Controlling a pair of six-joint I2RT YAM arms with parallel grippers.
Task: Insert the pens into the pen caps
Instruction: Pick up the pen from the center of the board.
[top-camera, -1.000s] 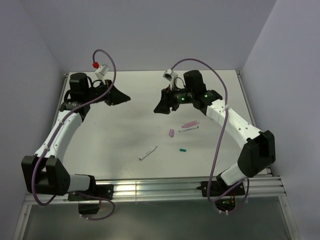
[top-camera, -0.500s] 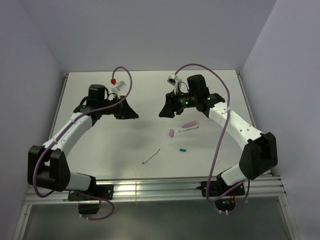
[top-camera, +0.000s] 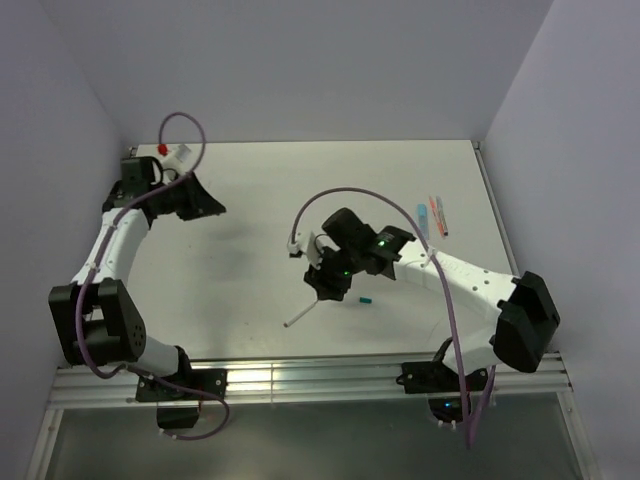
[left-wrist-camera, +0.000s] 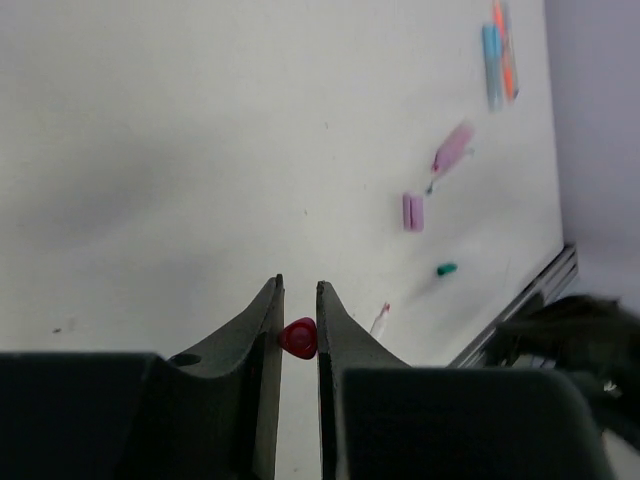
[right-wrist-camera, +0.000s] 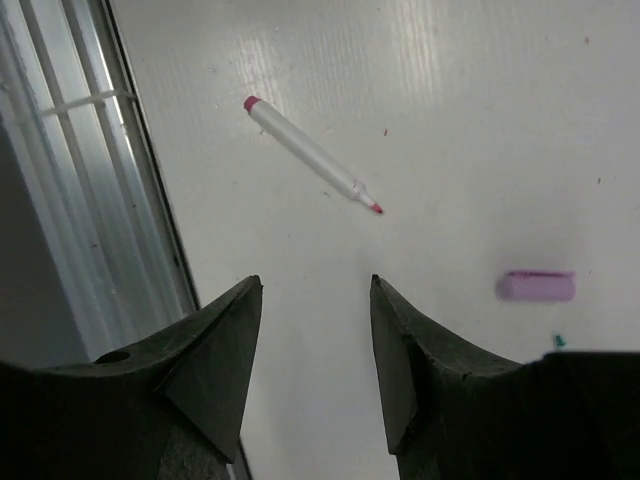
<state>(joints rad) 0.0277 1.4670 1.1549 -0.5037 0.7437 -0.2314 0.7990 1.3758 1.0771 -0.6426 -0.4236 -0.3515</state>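
My left gripper has swung back to the far-left corner, pinching a red cap. My right gripper, spread and empty, has moved over the white pen by the near edge.

Loose pen lies on table, centre, toward near edge; small cap just right of it, apart. Two pens side by side, far right. Gripped cap sits in left gripper, far left.
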